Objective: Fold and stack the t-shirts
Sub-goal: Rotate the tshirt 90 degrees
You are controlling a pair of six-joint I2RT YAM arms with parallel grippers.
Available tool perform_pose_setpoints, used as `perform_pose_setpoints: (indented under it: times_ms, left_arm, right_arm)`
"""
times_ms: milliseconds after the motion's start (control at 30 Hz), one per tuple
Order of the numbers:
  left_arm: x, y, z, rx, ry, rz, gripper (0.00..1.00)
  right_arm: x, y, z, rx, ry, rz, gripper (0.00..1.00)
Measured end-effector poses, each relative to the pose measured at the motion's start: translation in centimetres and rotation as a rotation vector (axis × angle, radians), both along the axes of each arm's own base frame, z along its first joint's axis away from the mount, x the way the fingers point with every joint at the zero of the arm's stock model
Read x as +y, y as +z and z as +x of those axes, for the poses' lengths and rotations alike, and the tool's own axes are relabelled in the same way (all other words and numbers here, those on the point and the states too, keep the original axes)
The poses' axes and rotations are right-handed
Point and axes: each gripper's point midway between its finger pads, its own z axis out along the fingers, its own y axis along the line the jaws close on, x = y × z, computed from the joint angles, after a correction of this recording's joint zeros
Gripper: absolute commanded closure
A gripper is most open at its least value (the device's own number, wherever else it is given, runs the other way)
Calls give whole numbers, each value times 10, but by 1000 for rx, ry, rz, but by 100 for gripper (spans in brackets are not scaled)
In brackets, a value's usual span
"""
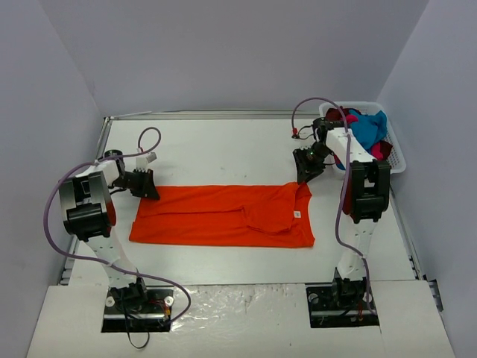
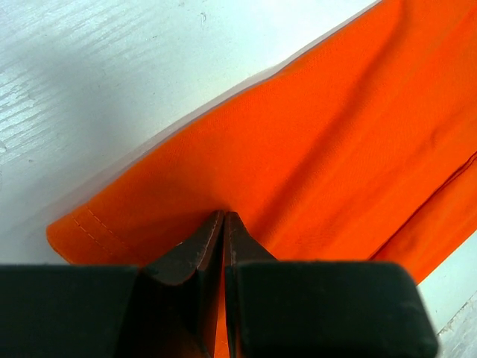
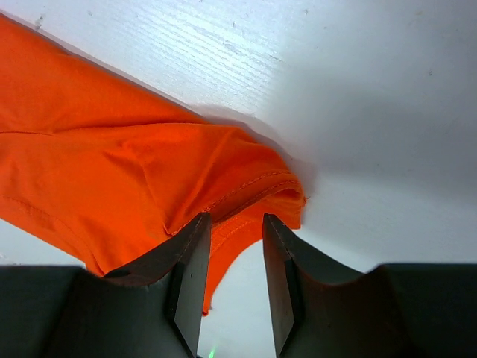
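A bright orange t-shirt (image 1: pixel 223 216) lies folded lengthwise across the middle of the table, its small white tag (image 1: pixel 296 215) near the right end. My left gripper (image 1: pixel 147 190) is at the shirt's far left corner, shut on the orange cloth (image 2: pixel 298 164). My right gripper (image 1: pixel 304 177) is at the shirt's far right corner, open, its jaws standing either side of the hemmed edge (image 3: pixel 253 190). Teal-blue (image 1: pixel 370 127), magenta-pink (image 1: pixel 378 151) and dark red (image 1: pixel 337 115) shirts lie heaped in the basket.
A white plastic basket (image 1: pixel 396 154) stands at the far right of the table, close behind my right arm. Grey walls enclose the table on three sides.
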Motion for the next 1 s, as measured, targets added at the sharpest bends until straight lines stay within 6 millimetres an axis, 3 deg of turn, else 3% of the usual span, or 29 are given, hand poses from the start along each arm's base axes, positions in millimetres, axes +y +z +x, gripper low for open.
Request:
perform_pose_setpoints:
  times_ms: [300,467,767,1000]
  left_arm:
    - [-4,0,2,-4,3,-2,96]
    - [-4,0,2,-5,3,-3,96]
    - [-4,0,2,-7,5,-2,96]
    - [-4,0,2,-10,6,-3,96]
  right_arm:
    - [12,1,-9,51,4,94,69]
    - [16,-9,-14,95,6,122,69]
    - [15,-12,-18,113,12,124,69]
    - [9,-22,-26,135,22,91,76]
